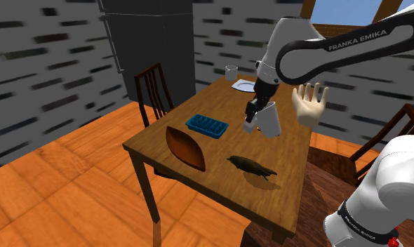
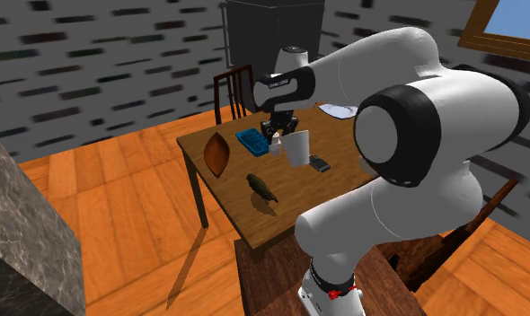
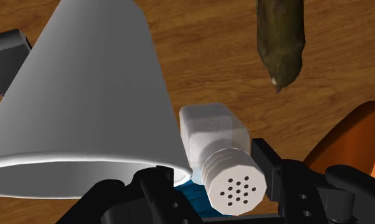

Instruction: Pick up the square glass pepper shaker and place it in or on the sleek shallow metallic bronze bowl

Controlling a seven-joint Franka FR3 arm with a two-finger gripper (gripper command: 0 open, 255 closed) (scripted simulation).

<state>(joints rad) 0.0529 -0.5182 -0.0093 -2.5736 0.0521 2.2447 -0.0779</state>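
A home dining room; wooden table point(image 1: 291, 175), chair point(image 1: 153, 88), plate point(image 1: 242, 85), plank floor point(image 1: 72, 189).

And "FRANKA EMIKA" is read in white capitals on the dark band of the arm point(image 1: 358, 38), up and back from the jaws of the gripper point(image 1: 251, 126). Fainter lettering is seen on the base ring point(image 1: 363, 223), unreadable.

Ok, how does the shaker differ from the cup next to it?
The cup is far bigger than the shaker. The cup is round, tapered and open-mouthed; the shaker is square-bodied with a ribbed, holed cap. Both are drawn plain white.
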